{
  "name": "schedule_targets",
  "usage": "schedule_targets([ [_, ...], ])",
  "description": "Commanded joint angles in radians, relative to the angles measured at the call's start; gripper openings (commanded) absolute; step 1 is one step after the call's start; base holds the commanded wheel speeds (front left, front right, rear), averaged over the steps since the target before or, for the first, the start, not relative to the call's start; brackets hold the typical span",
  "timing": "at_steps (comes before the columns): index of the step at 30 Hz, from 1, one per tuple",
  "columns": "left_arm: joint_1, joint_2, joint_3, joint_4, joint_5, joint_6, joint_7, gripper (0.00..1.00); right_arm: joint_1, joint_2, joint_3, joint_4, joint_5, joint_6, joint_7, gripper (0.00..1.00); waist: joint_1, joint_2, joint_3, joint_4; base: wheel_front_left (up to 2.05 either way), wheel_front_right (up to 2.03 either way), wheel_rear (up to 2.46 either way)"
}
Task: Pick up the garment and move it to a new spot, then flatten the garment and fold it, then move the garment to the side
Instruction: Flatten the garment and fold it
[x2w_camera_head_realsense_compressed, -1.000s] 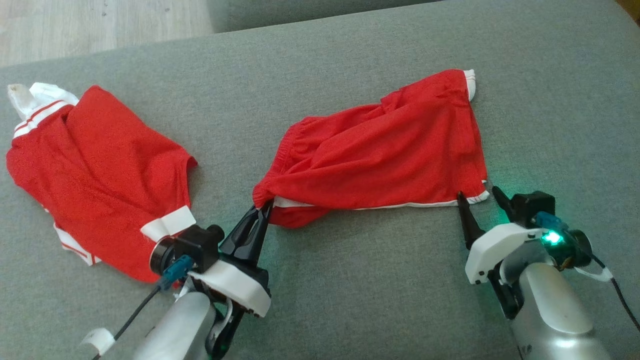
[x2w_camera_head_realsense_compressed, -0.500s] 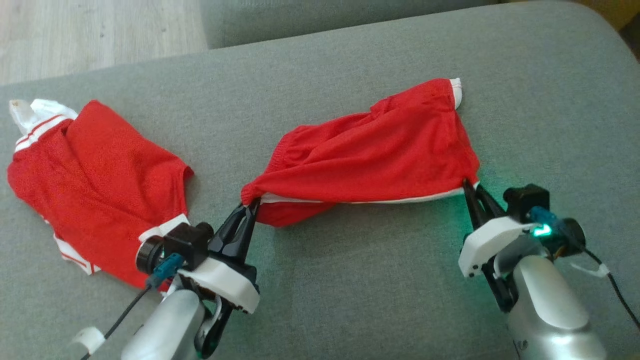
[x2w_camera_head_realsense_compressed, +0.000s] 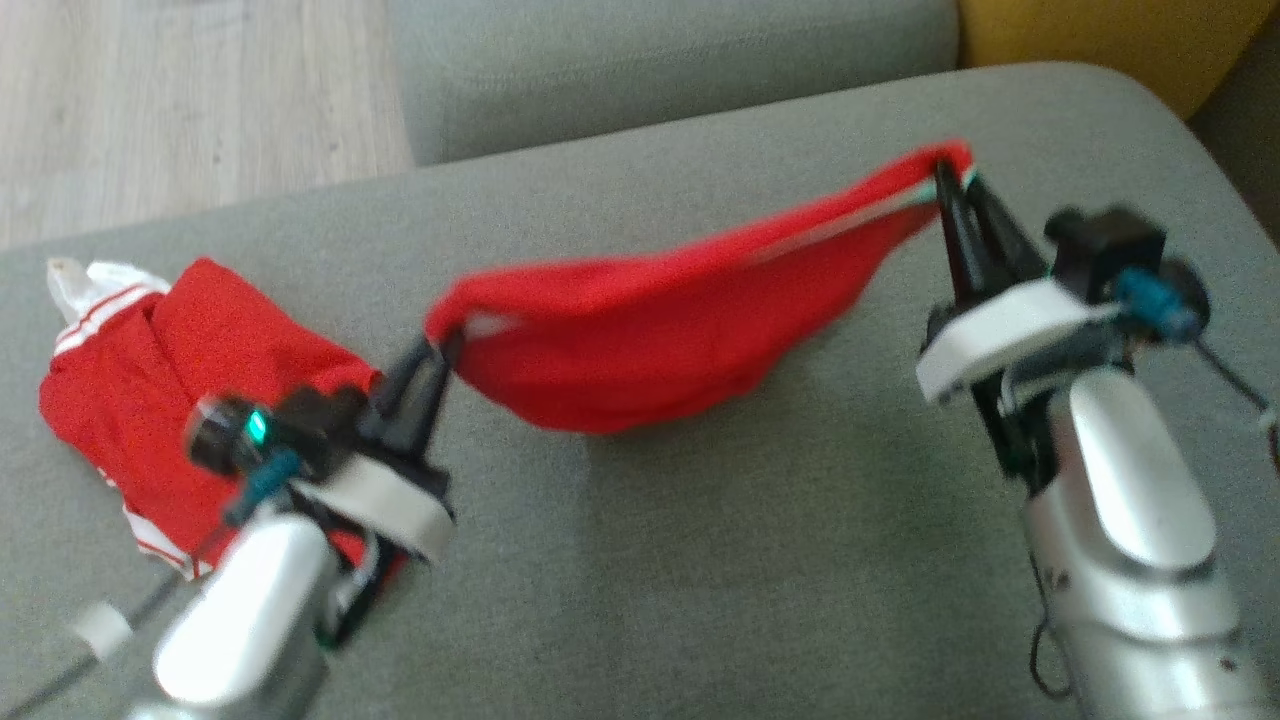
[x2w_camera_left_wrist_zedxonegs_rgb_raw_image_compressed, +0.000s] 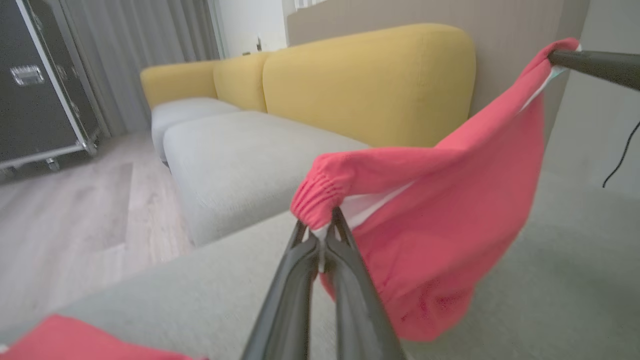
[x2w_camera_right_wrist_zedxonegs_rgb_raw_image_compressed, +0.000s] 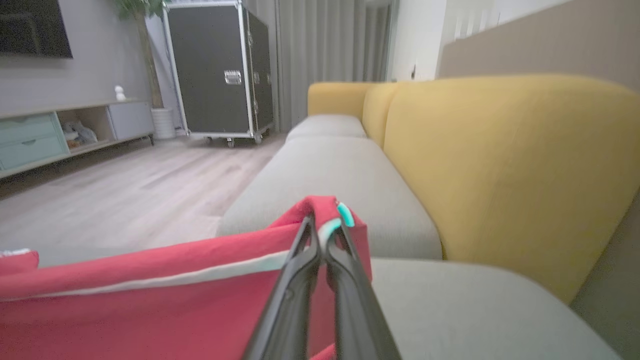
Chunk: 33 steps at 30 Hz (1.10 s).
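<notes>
While head view shows the garment (x2w_camera_head_realsense_compressed: 640, 340) strung btwn left tool (x2w_camera_head_realsense_compressed: 443, 345) & right tool (x2w_camera_head_realsense_compressed: 950, 185) over the grey cushion (x2w_camera_head_realsense_compressed: 700, 560), left wrist view has left tool (x2w_camera_left_wrist_zedxonegs_rgb_raw_image_compressed: 320, 223) pinched on its elastic end & right wrist view has right tool (x2w_camera_right_wrist_zedxonegs_rgb_raw_image_compressed: 324, 228) clamped on its white-trimmed corner.

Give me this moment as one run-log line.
step: pick-up | left gripper: shut on red shorts, waistband corner | right gripper: shut on hem corner | shorts: slung between both | other red garment: on cushion

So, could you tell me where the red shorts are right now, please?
In the head view the red shorts hang mid-frame over the grey seat cushion, strung between the left gripper and the right gripper, right of the other red garment.
</notes>
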Motion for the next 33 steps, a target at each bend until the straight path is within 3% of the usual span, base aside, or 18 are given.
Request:
schedule_targets([
  [1, -0.112, 0.053, 0.059, -0.056, 0.013, 0.009, 0.01, 0.0, -0.084, -0.001, 0.031, -0.062, 0.017, -0.001, 0.008, 0.0, 0.0, -0.0001, -0.025, -0.009, 0.0, 0.0, 0.0],
  [7, -0.254, 0.113, 0.107, -0.147, 0.03, 0.013, 0.053, 0.0, -0.222, -0.001, 0.022, -0.134, 0.058, -0.001, -0.005, 0.0, 0.0, -0.0001, -0.06, -0.017, 0.0, 0.0, 0.0],
  [11, -0.28, 0.118, 0.162, -0.199, 0.009, 0.049, 0.037, 0.0, -0.242, -0.001, 0.008, -0.153, 0.065, -0.001, -0.002, 0.0, 0.0, -0.0001, -0.075, -0.017, 0.0, 0.0, 0.0],
  [22, -0.132, 0.157, 0.122, -0.384, -0.009, 0.07, 0.127, 0.0, -0.077, -0.001, -0.029, -0.305, 0.046, -0.001, 0.102, 0.0, 0.0, -0.0001, -0.067, -0.002, 0.0, 0.0, 0.0],
  [28, -0.16, 0.184, 0.115, -0.401, -0.033, 0.045, 0.202, 0.0, -0.095, -0.001, -0.027, -0.316, 0.06, -0.001, 0.168, 0.0, 0.0, -0.0001, -0.004, -0.013, 0.0, 0.0, 0.0],
  [33, -0.335, 0.205, 0.123, -0.29, -0.029, -0.013, 0.222, 0.0, -0.266, -0.001, -0.021, -0.186, 0.031, -0.001, 0.134, 0.0, 0.0, -0.0001, 0.134, -0.02, 0.0, 0.0, 0.0],
])
